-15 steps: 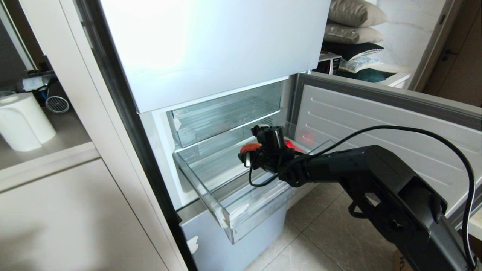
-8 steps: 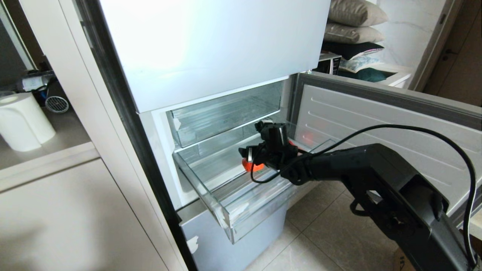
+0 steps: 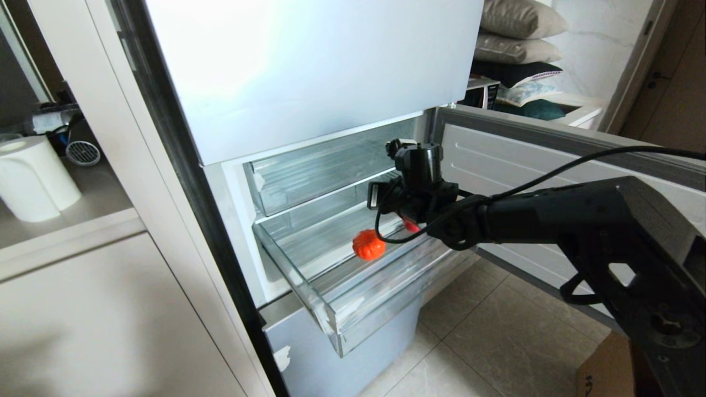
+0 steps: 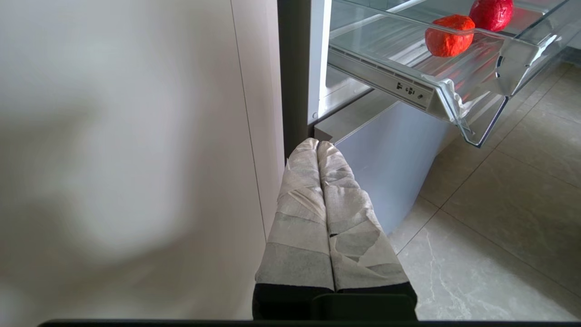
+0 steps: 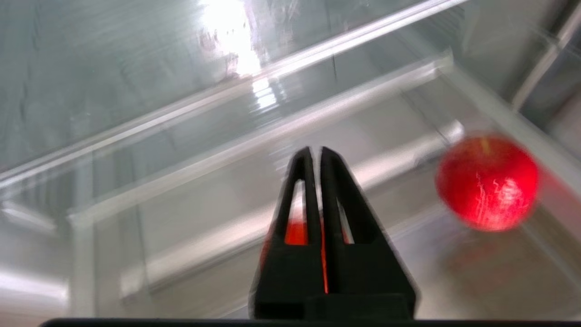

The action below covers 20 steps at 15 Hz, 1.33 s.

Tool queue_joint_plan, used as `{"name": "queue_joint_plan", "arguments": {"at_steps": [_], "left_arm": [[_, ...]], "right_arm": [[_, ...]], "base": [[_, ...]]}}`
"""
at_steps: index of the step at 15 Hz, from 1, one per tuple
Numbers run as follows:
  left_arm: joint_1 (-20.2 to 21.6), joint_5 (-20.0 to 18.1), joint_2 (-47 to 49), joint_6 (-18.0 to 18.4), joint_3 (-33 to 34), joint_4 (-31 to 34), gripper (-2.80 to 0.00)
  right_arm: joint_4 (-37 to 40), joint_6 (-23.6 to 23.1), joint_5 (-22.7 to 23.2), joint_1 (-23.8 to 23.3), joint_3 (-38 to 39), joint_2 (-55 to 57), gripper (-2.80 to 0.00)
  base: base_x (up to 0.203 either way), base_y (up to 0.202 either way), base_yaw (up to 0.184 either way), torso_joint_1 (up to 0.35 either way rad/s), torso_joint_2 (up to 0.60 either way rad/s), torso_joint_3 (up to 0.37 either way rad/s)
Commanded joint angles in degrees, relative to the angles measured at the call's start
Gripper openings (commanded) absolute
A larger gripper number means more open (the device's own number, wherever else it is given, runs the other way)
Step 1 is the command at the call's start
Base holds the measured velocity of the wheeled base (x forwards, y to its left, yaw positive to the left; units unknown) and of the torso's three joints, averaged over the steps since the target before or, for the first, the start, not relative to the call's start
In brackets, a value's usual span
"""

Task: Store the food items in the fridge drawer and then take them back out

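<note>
The orange lumpy fruit (image 3: 368, 245) lies on the ribbed bottom of the fridge drawer (image 3: 336, 317), near its middle, and a glossy red apple-like fruit (image 5: 488, 181) lies just behind it on the right, toward the far right corner. In the head view this red fruit is mostly hidden behind the right gripper (image 5: 316, 156). Both pieces look small, light and rather firm. The red one has a smooth shiny skin, so I judge it can slip or roll between narrow fingers; the orange one has a rough, crinkled surface and probably holds better. For each, the best place to take hold seems to be across the widest part, from above, with the fingers on two opposite sides. The right gripper hovers above the drawer, over the orange fruit, with its two black fingers pressed together and holding nothing. The drawer is pulled far out of the fridge (image 3: 309, 71) and contains only these two fruits, as far as the views show. The clear drawer (image 3: 331, 165) above it shows nothing inside. The left gripper (image 4: 317, 147) is parked low beside the fridge, its taped fingers closed together and empty.
</note>
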<state>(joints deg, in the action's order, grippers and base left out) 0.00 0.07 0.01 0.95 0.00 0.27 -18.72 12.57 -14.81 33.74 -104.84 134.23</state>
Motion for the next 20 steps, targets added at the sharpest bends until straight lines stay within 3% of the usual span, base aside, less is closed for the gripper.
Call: {"name": "queue_joint_plan", "arguments": {"at_steps": [1,6,9,12,16,20], "left_arm": [[0.0,0.0,0.0,0.0,0.0,0.0,-2.80],[0.0,-0.1,0.0,0.0,0.0,0.0,-2.80],[0.0,0.0,0.0,0.0,0.0,0.0,-2.80],[0.0,0.0,0.0,0.0,0.0,0.0,-2.80],[0.0,-0.1,0.0,0.0,0.0,0.0,-2.80],[0.0,0.0,0.0,0.0,0.0,0.0,-2.80]], "right_arm": [[0.2,0.2,-0.9,1.4,10.4,-9.9,-2.80],[1.3,1.1,-6.7,5.3,38.3,-31.1,-2.80],[10.3,6.2,-7.4,6.4,49.5,-38.2,-2.80],[11.3,7.7,-3.0,6.5,52.5,-34.5,-2.80],[10.0,8.2,-0.4,6.2,50.0,-23.5,-2.80],[3.5,4.7,1.7,3.2,46.0,-13.9,-2.80]], "base": [[0.000,0.000,0.000,0.000,0.00,0.000],[0.000,0.000,0.000,0.000,0.00,0.000],[0.000,0.000,0.000,0.000,0.00,0.000],[0.000,0.000,0.000,0.000,0.00,0.000],[0.000,0.000,0.000,0.000,0.00,0.000],[0.000,0.000,0.000,0.000,0.00,0.000]]}}
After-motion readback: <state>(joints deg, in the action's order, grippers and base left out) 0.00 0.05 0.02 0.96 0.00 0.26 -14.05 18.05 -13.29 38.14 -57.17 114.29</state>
